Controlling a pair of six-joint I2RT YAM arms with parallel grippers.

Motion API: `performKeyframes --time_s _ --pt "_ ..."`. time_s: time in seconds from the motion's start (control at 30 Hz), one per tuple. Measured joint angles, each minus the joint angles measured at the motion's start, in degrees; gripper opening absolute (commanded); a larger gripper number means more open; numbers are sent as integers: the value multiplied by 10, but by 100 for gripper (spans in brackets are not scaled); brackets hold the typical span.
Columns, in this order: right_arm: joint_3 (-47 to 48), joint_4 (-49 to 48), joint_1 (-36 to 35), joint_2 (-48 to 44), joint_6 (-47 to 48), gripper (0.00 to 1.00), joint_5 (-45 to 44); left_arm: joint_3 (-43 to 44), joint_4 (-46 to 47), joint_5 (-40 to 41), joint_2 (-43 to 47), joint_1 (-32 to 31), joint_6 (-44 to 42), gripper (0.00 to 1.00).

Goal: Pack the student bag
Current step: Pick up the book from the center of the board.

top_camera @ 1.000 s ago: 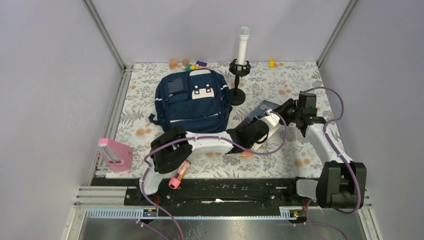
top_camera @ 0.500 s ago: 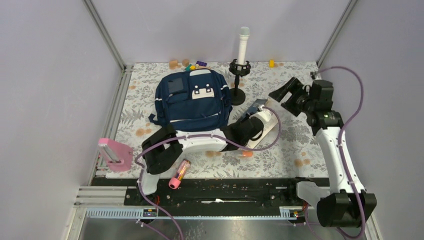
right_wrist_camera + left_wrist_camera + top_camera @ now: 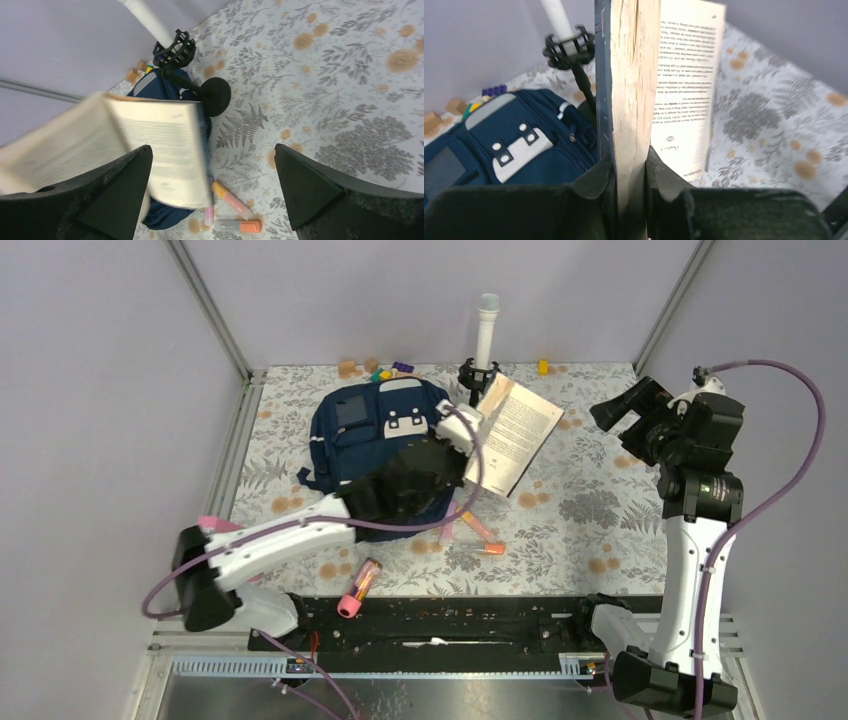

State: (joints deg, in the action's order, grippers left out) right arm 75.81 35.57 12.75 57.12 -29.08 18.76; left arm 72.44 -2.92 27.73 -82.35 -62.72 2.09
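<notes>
The student bag (image 3: 375,445) is a navy backpack with white patches, lying flat at the back left of the floral mat; it also shows in the left wrist view (image 3: 519,150). My left gripper (image 3: 468,438) is shut on a paperback book (image 3: 518,425), held upright just right of the bag. In the left wrist view its fingers (image 3: 629,172) clamp the page block (image 3: 629,75), and a loose page hangs open to the right. My right gripper (image 3: 612,412) hangs open high at the right, holding nothing; its wide jaws (image 3: 212,150) look down on the book (image 3: 165,150).
A white microphone (image 3: 486,325) on a black stand rises behind the book. Three highlighters (image 3: 478,530) lie on the mat below it, and a pink tube (image 3: 358,588) at the front edge. Small blocks (image 3: 348,367) line the back wall. A pink object (image 3: 212,524) sits far left.
The right gripper let go of the book, opened wide and drew back up to the right. The left gripper carried the book up and back-left toward the bag, and the book fell open.
</notes>
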Motion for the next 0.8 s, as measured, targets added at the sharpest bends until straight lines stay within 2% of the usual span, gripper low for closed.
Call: performKeyframes --time_s 0.2,0.3,0.5,0.7,0.8 --pt "-17 27 18 -33 15 100 -12 -21 -22 -42 147 8 10 0" --pt "-64 13 21 -45 17 100 25 -35 -46 -70 217 8 14 0" --pt "-199 -105 0 -78 -28 100 210 -51 -83 -162 325 9 33 0" --pt "-207 -198 -101 -100 -51 100 292 -51 -100 -241 350 9 68 0" --pt "-219 -301 -118 -112 -109 100 334 -51 -113 -278 348 9 87 0"
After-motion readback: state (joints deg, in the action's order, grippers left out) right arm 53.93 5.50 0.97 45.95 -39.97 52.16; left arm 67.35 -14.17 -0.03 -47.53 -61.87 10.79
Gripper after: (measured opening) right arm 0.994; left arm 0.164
